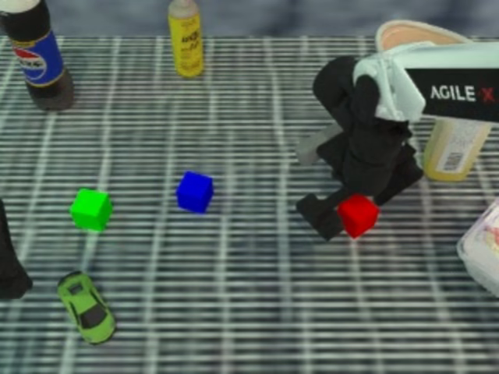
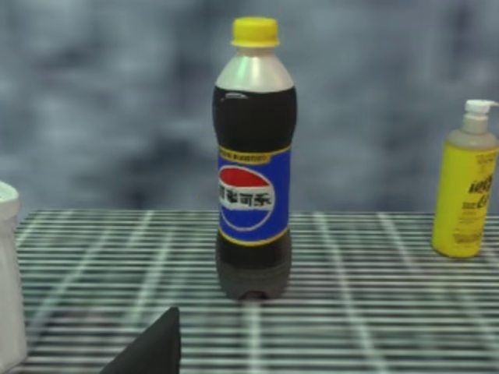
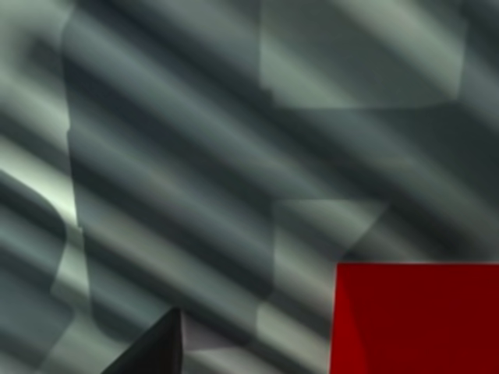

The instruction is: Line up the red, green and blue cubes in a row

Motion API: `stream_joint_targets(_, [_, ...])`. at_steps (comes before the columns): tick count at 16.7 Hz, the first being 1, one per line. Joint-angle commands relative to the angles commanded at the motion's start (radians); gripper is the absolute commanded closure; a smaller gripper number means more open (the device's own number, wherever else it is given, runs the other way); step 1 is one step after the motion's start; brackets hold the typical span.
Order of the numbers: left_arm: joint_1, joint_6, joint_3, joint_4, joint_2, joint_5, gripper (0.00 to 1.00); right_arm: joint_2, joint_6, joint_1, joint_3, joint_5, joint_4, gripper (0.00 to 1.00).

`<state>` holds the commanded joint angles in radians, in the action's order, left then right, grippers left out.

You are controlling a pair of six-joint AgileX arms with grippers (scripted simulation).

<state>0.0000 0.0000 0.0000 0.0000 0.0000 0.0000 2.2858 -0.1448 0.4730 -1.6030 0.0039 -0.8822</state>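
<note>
The red cube (image 1: 359, 216) lies right of the table's middle, and my right gripper (image 1: 349, 218) has come down at it, open. One dark finger (image 1: 320, 215) stands just left of the cube with a small gap; the other finger is hidden. In the right wrist view the red cube (image 3: 417, 319) fills one corner, apart from that dark finger (image 3: 156, 354). The blue cube (image 1: 194, 192) sits near the middle and the green cube (image 1: 91, 209) farther left. My left gripper (image 1: 9, 273) is parked at the left edge, open, with one fingertip (image 2: 152, 351) showing.
A lime-green toy car (image 1: 86, 307) lies at the front left. A cola bottle (image 1: 37, 54) and a yellow pump bottle (image 1: 185, 37) stand at the back. A yellowish bottle (image 1: 456, 148) and a white container (image 1: 483, 245) sit at the right.
</note>
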Motion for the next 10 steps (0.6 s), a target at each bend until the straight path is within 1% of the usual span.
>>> stream_joint_targets(5, [0.0, 0.0, 0.0, 0.0, 0.0, 0.0, 0.0, 0.014, 0.001, 0.001, 0.018, 0.0, 0.026, 0.0])
stream_joint_targets(10, [0.0, 0.0, 0.0, 0.0, 0.0, 0.0, 0.0, 0.014, 0.001, 0.001, 0.018, 0.0, 0.026, 0.38])
